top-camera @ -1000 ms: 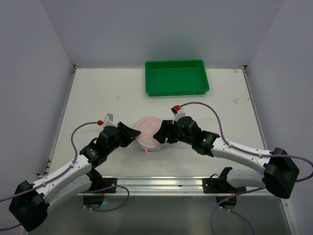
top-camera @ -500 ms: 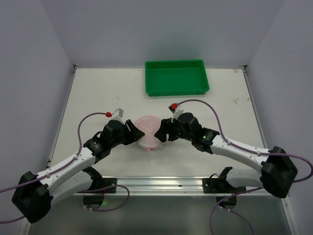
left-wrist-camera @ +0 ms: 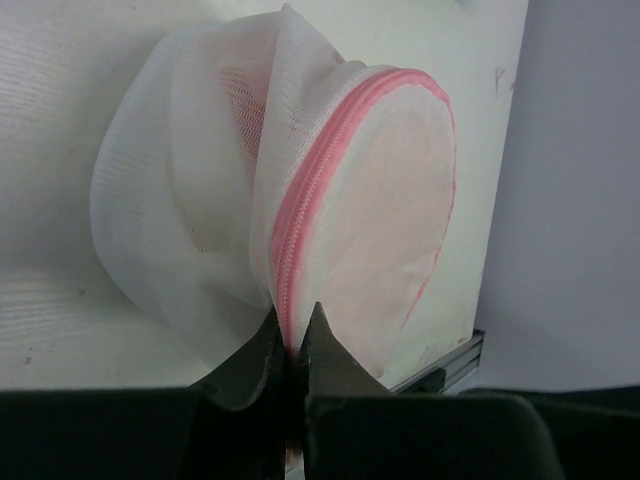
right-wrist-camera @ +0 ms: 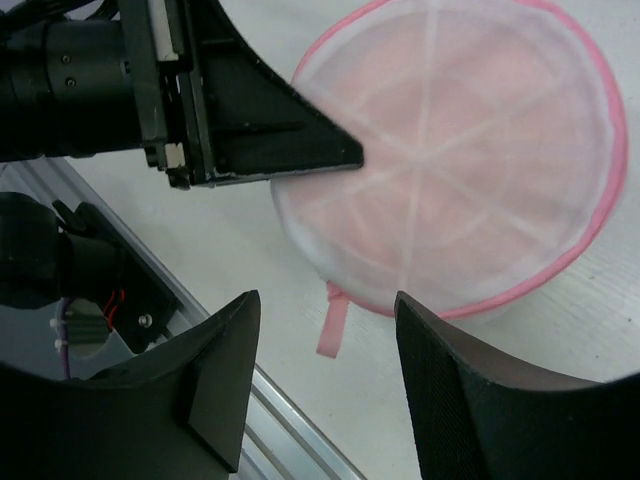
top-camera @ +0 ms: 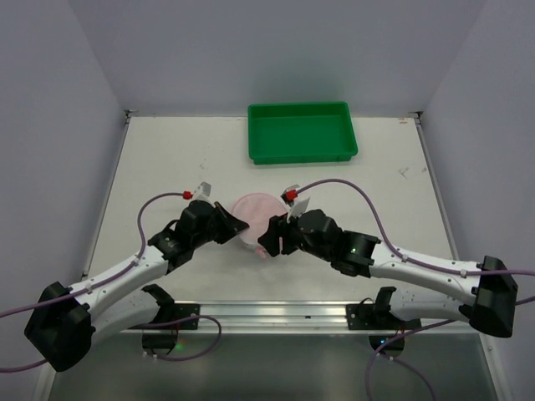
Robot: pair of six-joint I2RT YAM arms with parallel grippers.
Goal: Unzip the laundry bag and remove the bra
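Observation:
The laundry bag [top-camera: 254,214], a round white mesh pouch with pink zipper trim, lies at the table's middle. My left gripper [top-camera: 240,227] is at its left side, shut on the pink zipper rim [left-wrist-camera: 287,300]; in the left wrist view [left-wrist-camera: 290,322] the mesh bunches up from the pinch. My right gripper [top-camera: 269,240] hovers open over the bag's near edge. In the right wrist view [right-wrist-camera: 328,300] a pink pull tab [right-wrist-camera: 332,325] hangs between the fingers, untouched. The bra shows only as a pale pink tint through the mesh [right-wrist-camera: 470,160].
A green tray [top-camera: 303,134] stands empty at the back of the table. An aluminium rail [top-camera: 276,311] runs along the near edge, just below the bag. The left gripper's dark finger [right-wrist-camera: 300,150] lies against the bag beside my right gripper.
My left gripper has closed on the bag's zipper rim. My right arm has risen a little, over the bag's near edge and the pull tab.

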